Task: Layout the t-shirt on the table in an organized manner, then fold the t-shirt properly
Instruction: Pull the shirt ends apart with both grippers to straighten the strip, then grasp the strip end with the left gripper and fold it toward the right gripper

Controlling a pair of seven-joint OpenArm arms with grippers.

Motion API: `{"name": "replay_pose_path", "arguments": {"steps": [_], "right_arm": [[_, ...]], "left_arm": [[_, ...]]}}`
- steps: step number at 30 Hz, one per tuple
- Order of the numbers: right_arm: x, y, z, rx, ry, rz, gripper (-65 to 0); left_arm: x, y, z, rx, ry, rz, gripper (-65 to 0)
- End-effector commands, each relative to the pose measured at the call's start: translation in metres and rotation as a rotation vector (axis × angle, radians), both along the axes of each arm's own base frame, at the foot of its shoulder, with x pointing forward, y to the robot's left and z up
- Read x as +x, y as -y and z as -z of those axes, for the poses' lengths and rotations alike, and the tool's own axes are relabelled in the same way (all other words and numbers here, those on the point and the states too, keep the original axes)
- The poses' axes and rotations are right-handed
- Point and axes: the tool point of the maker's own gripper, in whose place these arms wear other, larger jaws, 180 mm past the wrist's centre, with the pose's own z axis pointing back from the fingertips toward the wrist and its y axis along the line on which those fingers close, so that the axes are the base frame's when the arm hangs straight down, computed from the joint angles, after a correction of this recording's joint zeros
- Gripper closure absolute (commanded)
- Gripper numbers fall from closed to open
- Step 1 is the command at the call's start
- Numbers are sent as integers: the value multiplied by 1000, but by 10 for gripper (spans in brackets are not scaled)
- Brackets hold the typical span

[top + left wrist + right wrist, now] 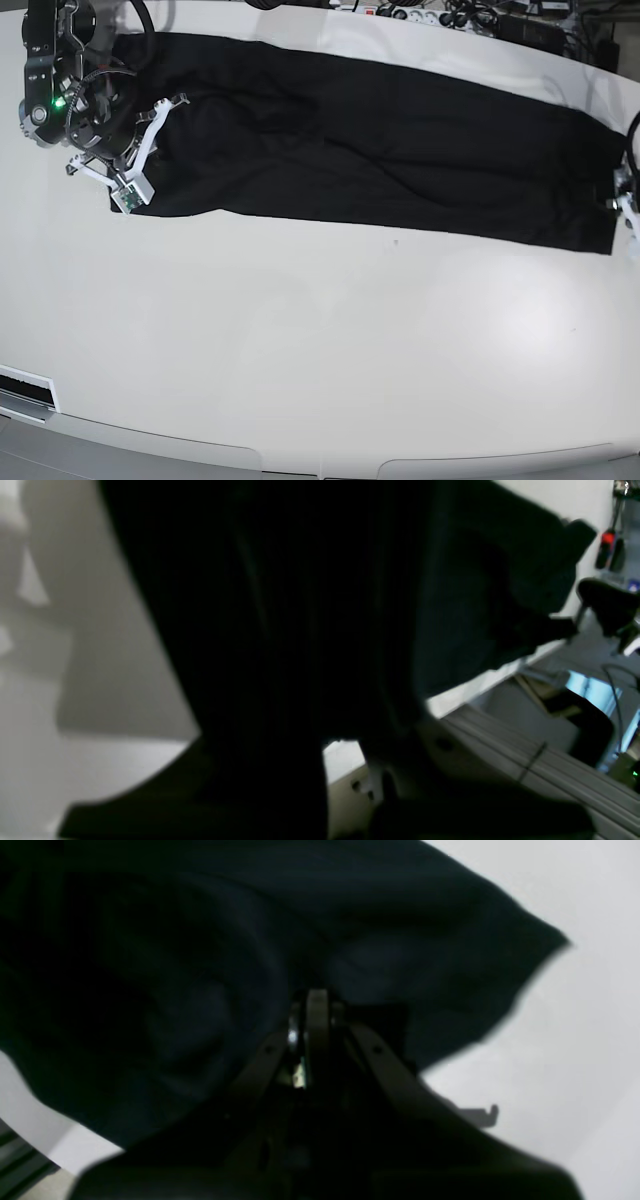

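T-shirt: the black t-shirt (380,150) lies stretched into a long flat band across the far part of the table, running from the far left down toward the right edge, with soft creases near its left end.
T-shirt, close up: in the right wrist view the fabric (200,965) bunches into folds around the fingertips; in the left wrist view it hangs as a dark sheet (300,630) filling most of the frame.
Table: the glossy white table (300,340) is bare on the whole near side; its curved edge shows at the bottom.
Right gripper: the right gripper (312,1005) sits at the left end of the shirt in the base view, fingers pressed together with black cloth pinched at the tips.
Left gripper: the left gripper (628,205) is at the shirt's right end, mostly cut off by the frame edge; it is closed down, and the cloth draped right at it suggests a pinch on the shirt, though the tips themselves are hidden.
Far edge: cables and power strips (450,15) lie beyond the table.
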Motion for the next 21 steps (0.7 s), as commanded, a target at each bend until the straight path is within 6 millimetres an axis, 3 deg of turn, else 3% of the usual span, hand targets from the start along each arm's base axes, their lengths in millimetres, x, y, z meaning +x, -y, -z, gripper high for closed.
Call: {"name": "replay_pose_path", "arguments": {"steps": [1,4,10,21], "right_arm": [[8,0,-10,8,40,-5,0],[11,-1,-12,16,58,-4,0],[24,-1,-19,25,100,19,0],[27,-2,-22,32,117,19,0]], "left_arm": [[13,-11,-22,-1,59,-15,0],[23,-6,-37,-68,111,-36,0],[24,-2,-38,-66,117,-20,0],[33,8,-46,-60,155,31,0]]}}
